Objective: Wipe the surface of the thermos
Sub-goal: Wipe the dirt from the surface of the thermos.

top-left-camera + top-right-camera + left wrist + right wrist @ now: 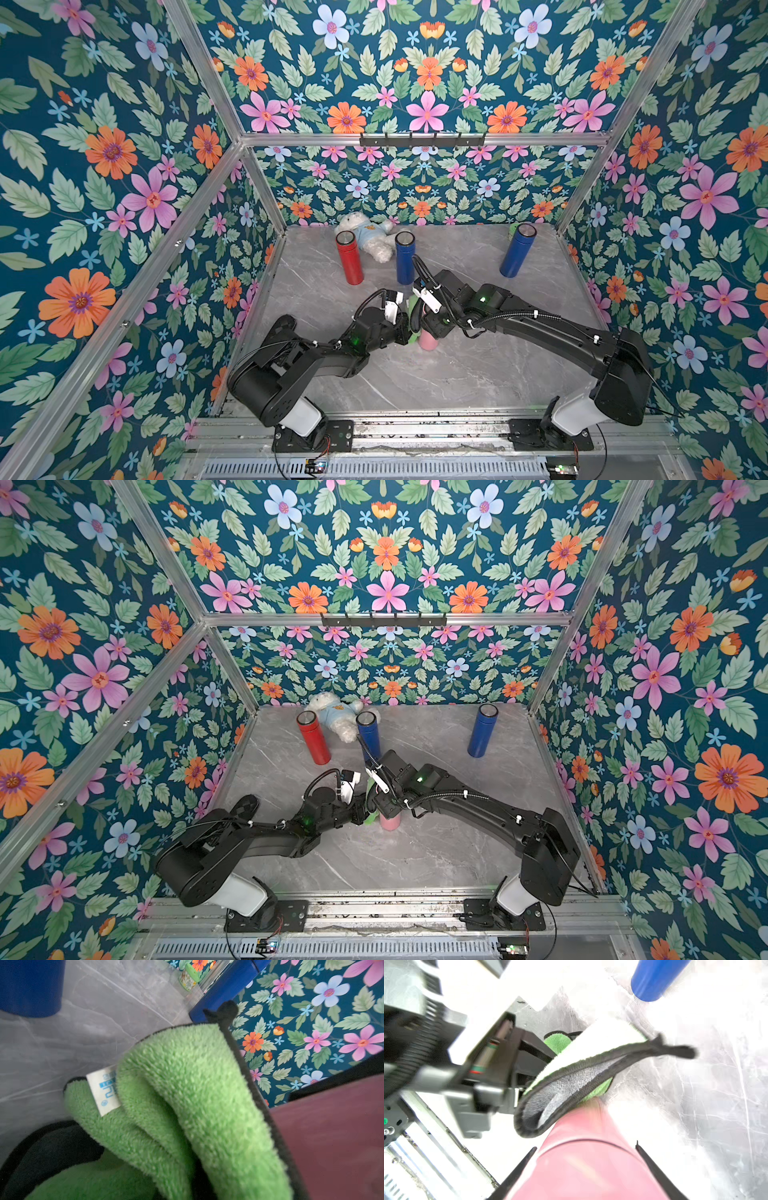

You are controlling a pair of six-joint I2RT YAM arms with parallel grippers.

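The pink thermos (428,341) (390,821) stands upright on the grey marble table, mid-front. My right gripper (586,1153) comes down from above and is shut on its upper part, one dark finger (525,1159) on each side of the pink body (587,1172). My left gripper (406,330) reaches in from the left, shut on a folded green cloth (187,1084) (412,316) with black trim and a grey underside (566,1088). The cloth lies against the thermos's left side (332,1136). The left fingertips are buried in the cloth.
At the back stand a red thermos (349,257), a blue thermos (404,257) and, far right, another blue thermos (517,251) with a green can (512,230) behind it. A white plush bear (370,237) lies between the red and blue ones. Floral walls enclose the table.
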